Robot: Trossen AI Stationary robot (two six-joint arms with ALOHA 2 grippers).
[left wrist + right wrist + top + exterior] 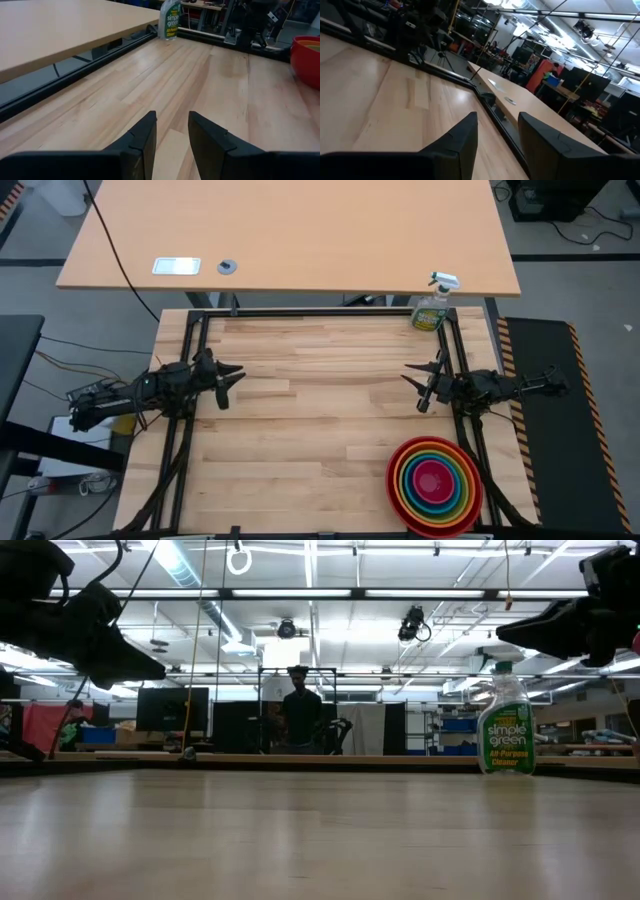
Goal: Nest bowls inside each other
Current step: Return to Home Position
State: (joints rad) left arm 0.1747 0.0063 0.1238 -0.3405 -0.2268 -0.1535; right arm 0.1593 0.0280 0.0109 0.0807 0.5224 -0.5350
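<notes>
The bowls (434,485) sit one inside another at the table's near right: red outermost, then orange, yellow, lime green, blue, and magenta-pink in the middle. The red rim (306,55) also shows in the left wrist view. My left gripper (232,380) hovers over the table's left side, open, holding nothing. My right gripper (420,387) hovers over the right side, beyond the bowls' far side, open and likewise holding nothing. In the wrist views a gap shows between the left fingers (172,137) and between the right fingers (497,137).
A green spray bottle (431,308) stands at the table's far right corner, also seen in the low view (505,723). A second, lighter table (290,235) lies beyond the far edge. A person (299,712) stands far off in the room. Bare wood spans the table's middle.
</notes>
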